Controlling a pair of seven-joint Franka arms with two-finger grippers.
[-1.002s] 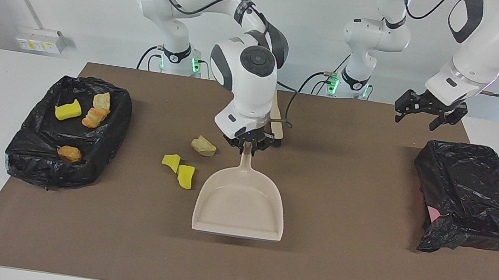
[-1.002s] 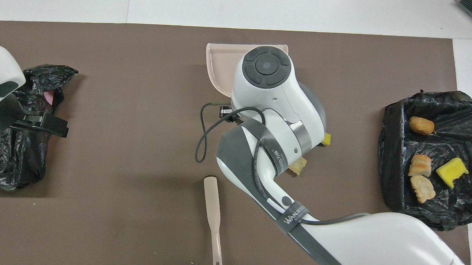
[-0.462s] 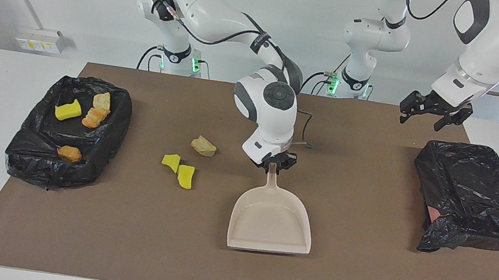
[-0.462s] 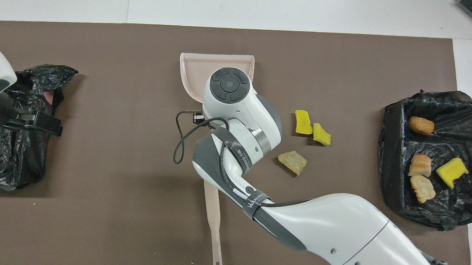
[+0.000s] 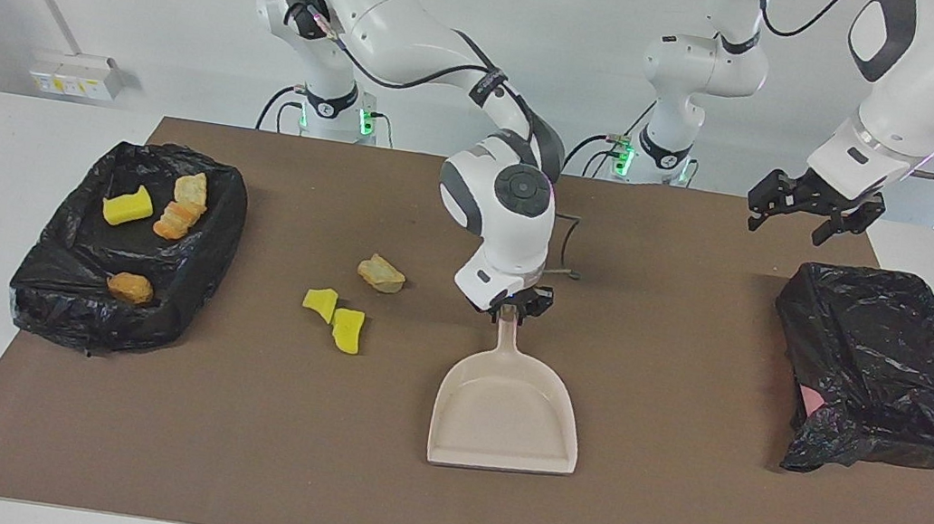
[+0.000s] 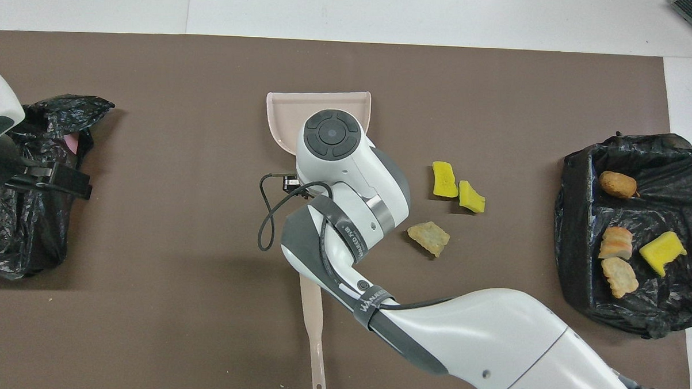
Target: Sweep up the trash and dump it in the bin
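The right gripper [image 5: 512, 312] sits at the beige dustpan [image 5: 506, 414]'s handle tip; whether its fingers clamp it cannot be told. Only the overhead view shows the brush [image 6: 312, 326] lying nearer the robots. Three trash lumps [image 5: 336, 317] lie beside the pan, four in the black-lined bin [image 5: 195, 279]. The left gripper [image 5: 807, 214] waits open over the second bin [image 5: 883, 357].

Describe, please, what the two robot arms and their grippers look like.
Both arms are glossy white with rounded shells and dark grey joint caps and bands. The right arm carries a black cable strapped on with lettered grey bands. The left gripper and right gripper are black two-finger units. Green lights glow at both bases.
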